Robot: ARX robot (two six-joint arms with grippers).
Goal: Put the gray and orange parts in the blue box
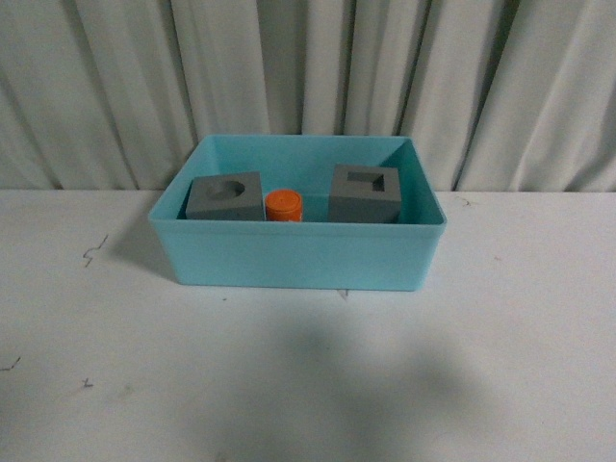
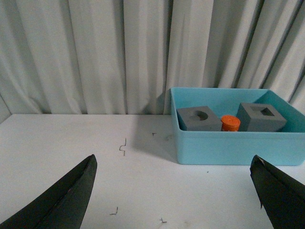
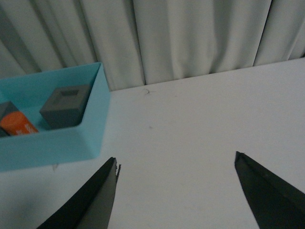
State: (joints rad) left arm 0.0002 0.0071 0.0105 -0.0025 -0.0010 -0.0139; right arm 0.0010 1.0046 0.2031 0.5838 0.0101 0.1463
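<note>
In the front view, going left to right inside the blue box (image 1: 298, 258) that sits in the middle of the frame on the white table (image 1: 115, 375): the gray cube with the round recess (image 1: 226, 196) lies at the left end, the small orange cylinder (image 1: 284, 205) stands just beside it in the middle, and the gray cube with the rectangular recess (image 1: 366, 192) sits toward the right end, apart from the cylinder. All three parts are already within the walls, and no gray or orange part shows on the table outside, so the task looks complete, as far as these views tell. Neither arm appears in the front view. In the left wrist view the left gripper (image 2: 174, 198) has its dark fingers spread wide at the lower corners of the frame, holding nothing, with the box at the right of centre beyond them. In the right wrist view the right gripper (image 3: 176, 200) is likewise spread wide and empty, and the box lies at the left edge of the frame, off to the side of its fingers. Both grippers stand well apart from the box, which lies between the two arms, its long axis running left to right across the front view; neither arm looks clearly nearer, and any coming move is probably only a retreat.
</note>
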